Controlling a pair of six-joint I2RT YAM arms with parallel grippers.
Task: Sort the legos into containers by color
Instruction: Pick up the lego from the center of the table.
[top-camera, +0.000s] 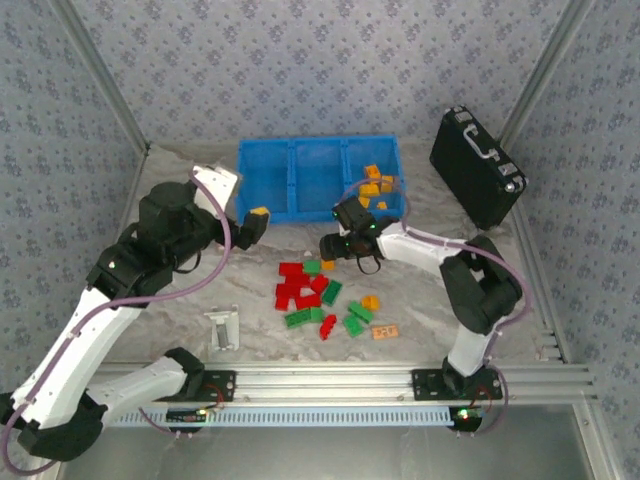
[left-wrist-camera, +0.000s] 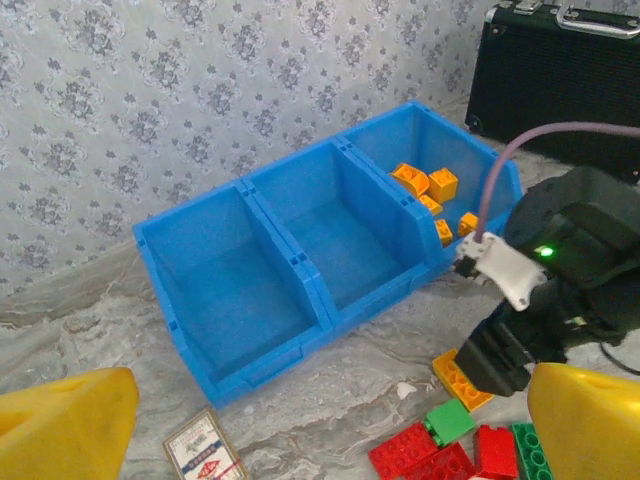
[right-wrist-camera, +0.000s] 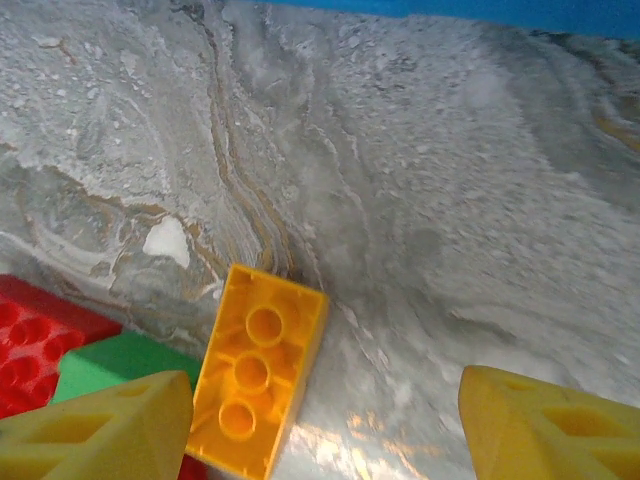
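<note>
Top view: the right arm's fingers (top-camera: 336, 250) hang over a small orange-yellow plastic brick (top-camera: 328, 265) on the table (top-camera: 420, 300); the left arm's fingers (top-camera: 260, 213) are well apart from it. Left wrist: the left arm's fingers (left-wrist-camera: 60, 430) are spread, holding nothing. Right wrist: the right arm's fingers (right-wrist-camera: 100, 430) are spread and empty, with the brick (right-wrist-camera: 260, 370) lying long axis across their closing line, off-centre beside one finger.

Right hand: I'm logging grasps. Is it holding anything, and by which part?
Nothing is held. The right hand is open over an orange brick that lies hollow side up on the table; the right finger is well clear of it.
</note>
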